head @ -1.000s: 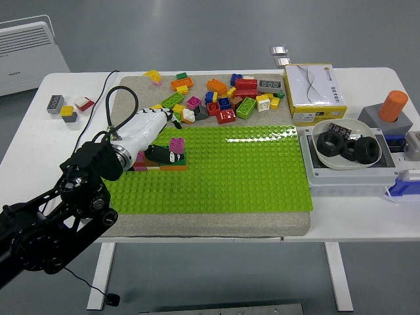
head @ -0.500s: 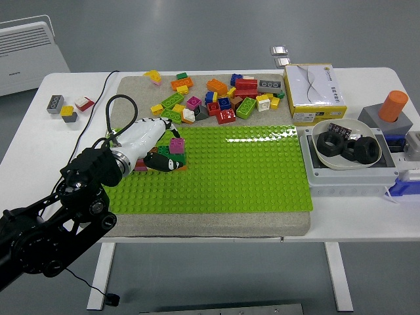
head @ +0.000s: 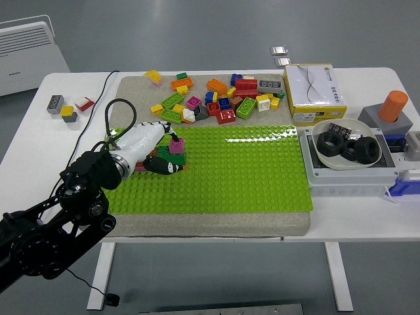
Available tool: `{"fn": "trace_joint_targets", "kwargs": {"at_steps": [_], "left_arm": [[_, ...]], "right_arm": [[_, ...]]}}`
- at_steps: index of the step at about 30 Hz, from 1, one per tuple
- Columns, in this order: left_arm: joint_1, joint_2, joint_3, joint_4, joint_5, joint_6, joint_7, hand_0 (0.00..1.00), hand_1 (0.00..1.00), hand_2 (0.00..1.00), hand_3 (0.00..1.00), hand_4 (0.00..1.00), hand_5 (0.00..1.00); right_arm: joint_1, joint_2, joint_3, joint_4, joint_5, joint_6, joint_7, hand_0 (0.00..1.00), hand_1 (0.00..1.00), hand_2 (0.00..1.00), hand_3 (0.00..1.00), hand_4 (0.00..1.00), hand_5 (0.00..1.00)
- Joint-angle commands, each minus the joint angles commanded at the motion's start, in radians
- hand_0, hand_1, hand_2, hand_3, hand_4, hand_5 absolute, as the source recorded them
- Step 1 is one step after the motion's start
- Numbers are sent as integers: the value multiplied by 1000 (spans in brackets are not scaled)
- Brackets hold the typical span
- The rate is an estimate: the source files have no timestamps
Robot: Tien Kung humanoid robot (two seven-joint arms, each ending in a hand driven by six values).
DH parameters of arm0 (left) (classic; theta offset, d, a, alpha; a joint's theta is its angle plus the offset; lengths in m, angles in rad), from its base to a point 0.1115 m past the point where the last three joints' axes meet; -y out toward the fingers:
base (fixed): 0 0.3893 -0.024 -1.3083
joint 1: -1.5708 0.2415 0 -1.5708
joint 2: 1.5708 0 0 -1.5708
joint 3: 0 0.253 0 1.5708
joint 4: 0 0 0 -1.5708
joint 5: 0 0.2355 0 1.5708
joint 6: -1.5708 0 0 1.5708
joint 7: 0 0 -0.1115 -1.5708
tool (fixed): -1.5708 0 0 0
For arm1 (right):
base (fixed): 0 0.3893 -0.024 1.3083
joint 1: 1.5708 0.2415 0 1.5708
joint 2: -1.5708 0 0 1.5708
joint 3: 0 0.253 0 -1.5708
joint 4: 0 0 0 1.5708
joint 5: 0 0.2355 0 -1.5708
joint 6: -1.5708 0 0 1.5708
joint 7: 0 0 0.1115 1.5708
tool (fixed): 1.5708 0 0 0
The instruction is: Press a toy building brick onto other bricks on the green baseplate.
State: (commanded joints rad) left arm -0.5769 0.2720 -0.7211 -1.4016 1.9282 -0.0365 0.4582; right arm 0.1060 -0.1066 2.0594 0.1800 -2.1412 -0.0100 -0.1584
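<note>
Left hand (head: 157, 152) curled onto the pink brick (head: 176, 146) atop the small brick stack at the green baseplate (head: 249, 170) left edge. Yellow-white box (head: 314, 92) print too small to read. White tabletop (head: 72, 141), grey floor, white heater (head: 29, 46) beyond the far-left corner.

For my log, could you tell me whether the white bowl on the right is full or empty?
Not empty: the white bowl holds black ring-shaped parts, sitting in the grey tray.

You are looking at a robotics lab: a white test table (head: 216, 230) standing on grey floor (head: 197, 33), a white heater (head: 29, 52) sitting behind.
</note>
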Motion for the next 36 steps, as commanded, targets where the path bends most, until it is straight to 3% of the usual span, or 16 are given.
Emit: {"fn": "trace_joint_targets", "kwargs": {"at_steps": [36], "left_arm": [[19, -7, 4, 1, -11, -1, 15, 998, 970, 973, 675, 918, 295]], "right_arm": [[-7, 5, -7, 0, 9, -2, 0, 519, 675, 723, 685, 726, 779]]}}
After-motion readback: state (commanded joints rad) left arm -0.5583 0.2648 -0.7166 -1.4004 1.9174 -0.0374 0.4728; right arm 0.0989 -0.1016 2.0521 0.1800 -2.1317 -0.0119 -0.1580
